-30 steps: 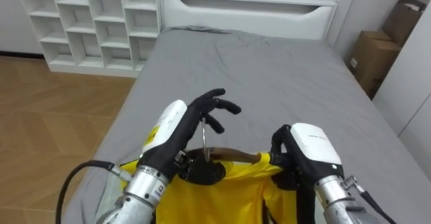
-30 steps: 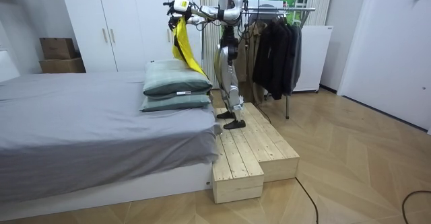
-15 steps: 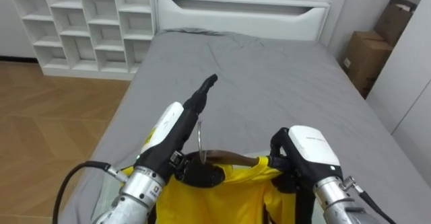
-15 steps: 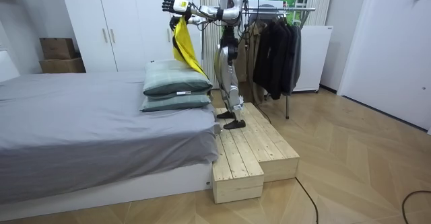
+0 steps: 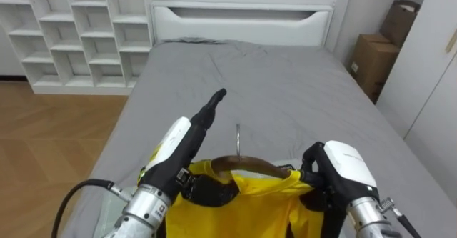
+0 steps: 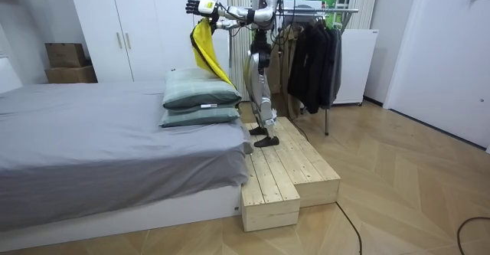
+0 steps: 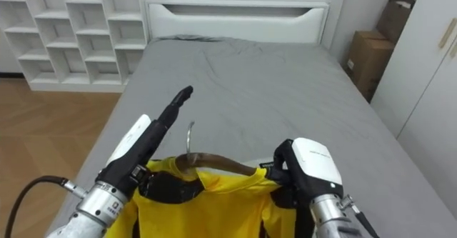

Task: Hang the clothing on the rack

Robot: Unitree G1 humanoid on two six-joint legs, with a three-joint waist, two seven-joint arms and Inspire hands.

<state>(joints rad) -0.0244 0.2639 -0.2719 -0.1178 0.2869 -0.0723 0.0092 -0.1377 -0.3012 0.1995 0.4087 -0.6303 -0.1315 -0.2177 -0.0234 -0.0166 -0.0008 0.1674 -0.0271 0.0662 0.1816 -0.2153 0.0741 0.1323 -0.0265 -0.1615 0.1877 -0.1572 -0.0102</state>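
Left hand (image 5: 182,134): fingers (image 5: 213,101) are held straight and released, pointing out over the bed (image 5: 285,88); nothing is grasped by them. The left shoulder of the hanger (image 5: 246,163) is seen just beside the base of this hand. Whether it rests on the hand cannot be told, as cloth hides the spot.

Right hand (image 5: 341,168): its back is turned to the camera. The fingers are seen clenched on the hanger's right end, through the shirt (image 5: 243,206).

The hook (image 5: 238,136) stands upright between the two hands, free and touching nothing.

The yellow shirt is draped on the hanger and carried in the air above the bed's near edge. In the room view this is the edge where the pillows (image 6: 200,94) lie, and the shirt hangs above them.

Progress, as judged:
- Done: the shirt is on the hanger and lifted.
- Left: the hook is not yet set on the rack (image 6: 318,11).

The rack stands behind the robot, well apart from the shirt, with dark clothes (image 6: 310,56) already on it. The robot is seen on the wooden platform (image 6: 287,174) between bed and rack, facing the bed. A turn toward the rack is judged necessary first.
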